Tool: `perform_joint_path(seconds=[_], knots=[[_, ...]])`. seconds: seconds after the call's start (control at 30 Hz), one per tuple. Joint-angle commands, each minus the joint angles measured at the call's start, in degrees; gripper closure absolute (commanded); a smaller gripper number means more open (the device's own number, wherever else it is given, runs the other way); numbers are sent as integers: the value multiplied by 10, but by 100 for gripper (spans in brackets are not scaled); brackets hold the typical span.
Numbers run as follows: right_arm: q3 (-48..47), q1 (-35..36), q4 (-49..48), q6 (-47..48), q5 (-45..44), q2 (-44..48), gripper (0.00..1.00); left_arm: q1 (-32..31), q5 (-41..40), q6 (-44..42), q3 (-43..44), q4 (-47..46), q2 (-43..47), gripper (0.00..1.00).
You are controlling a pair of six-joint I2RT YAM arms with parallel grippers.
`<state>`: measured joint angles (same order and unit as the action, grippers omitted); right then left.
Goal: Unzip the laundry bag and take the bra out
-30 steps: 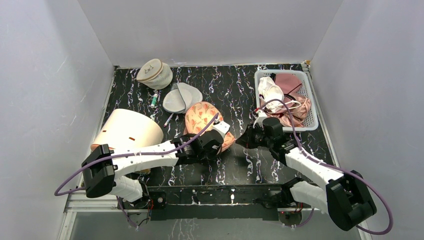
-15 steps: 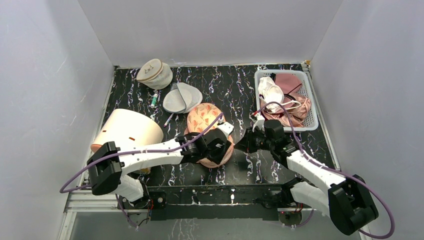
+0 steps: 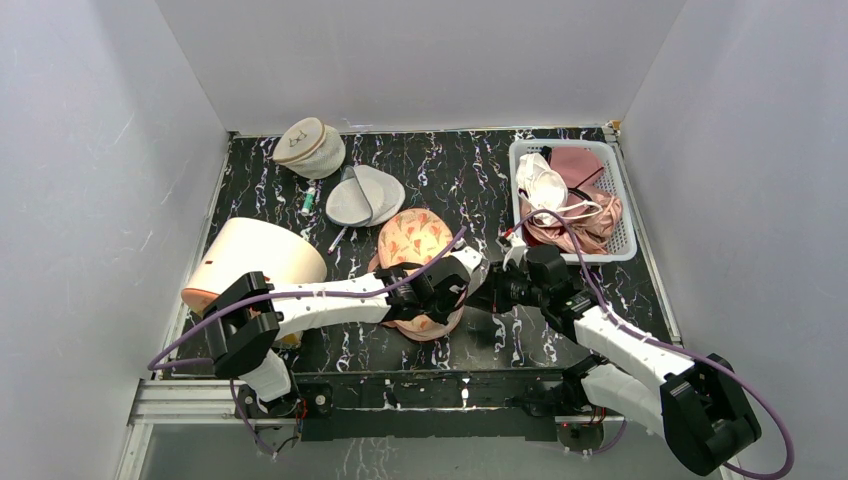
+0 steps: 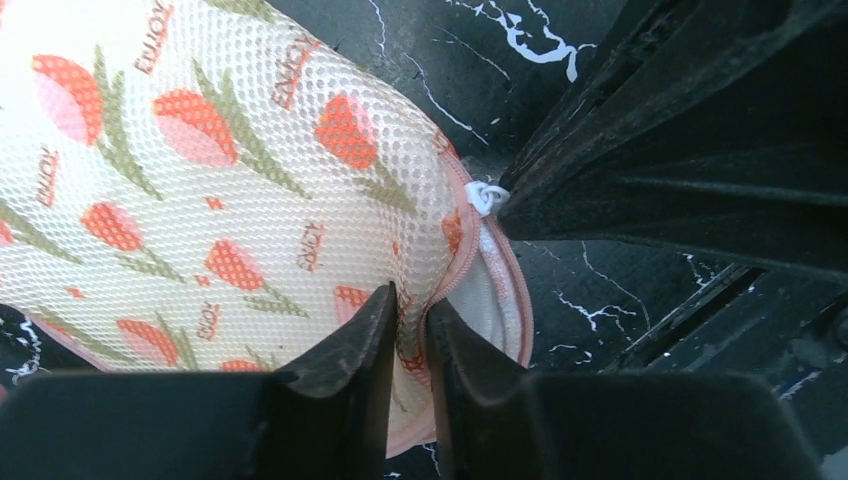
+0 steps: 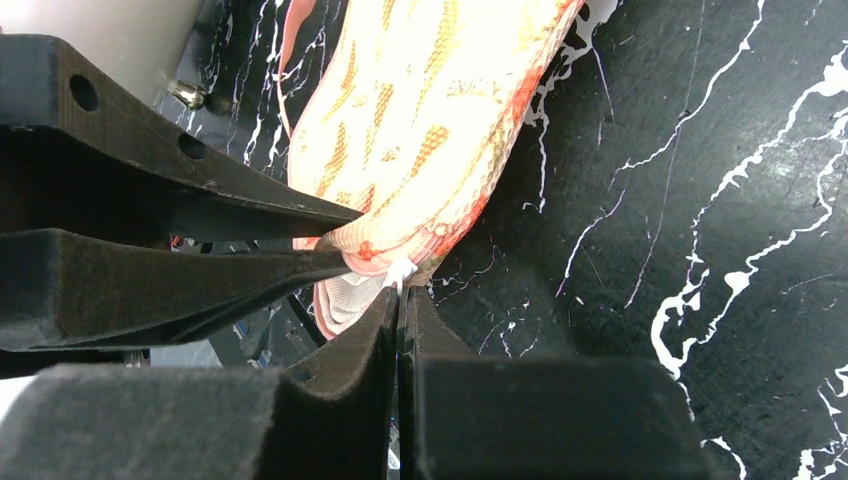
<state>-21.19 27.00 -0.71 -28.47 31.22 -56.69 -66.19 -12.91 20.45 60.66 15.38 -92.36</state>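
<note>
The laundry bag, peach mesh with red flowers, lies mid-table with its middle under the left wrist. In the left wrist view my left gripper is shut on the laundry bag's fabric edge, right beside the pink zipper. A short stretch of zipper gapes there, showing white lining. My right gripper is shut on the small white zipper pull at the end of the laundry bag. From above, the left gripper and right gripper meet tip to tip. The bra is hidden.
A white basket at the back right holds white and dusty-pink garments. A plain white mesh pouch and a round beige-topped pouch lie at the back left. A large cream dome stands at the left, close to the left arm.
My left gripper let go, slid right along the bag and closed on its edge next to the zipper pull. The bag shifted slightly. The right gripper stayed shut at the pull.
</note>
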Motion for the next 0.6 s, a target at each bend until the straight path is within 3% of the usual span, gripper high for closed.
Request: perform_joint_path(seconds=[0.0, 0.13, 0.57], knots=[[0, 4, -42, -1, 2, 12, 100, 1, -19, 0, -5, 17, 30, 90], [-3, 4, -43, 1, -10, 3, 100, 1, -40, 4, -21, 33, 57, 100], [-36, 4, -31, 13, -82, -25, 100, 1, -47, 22, -56, 52, 109, 100]])
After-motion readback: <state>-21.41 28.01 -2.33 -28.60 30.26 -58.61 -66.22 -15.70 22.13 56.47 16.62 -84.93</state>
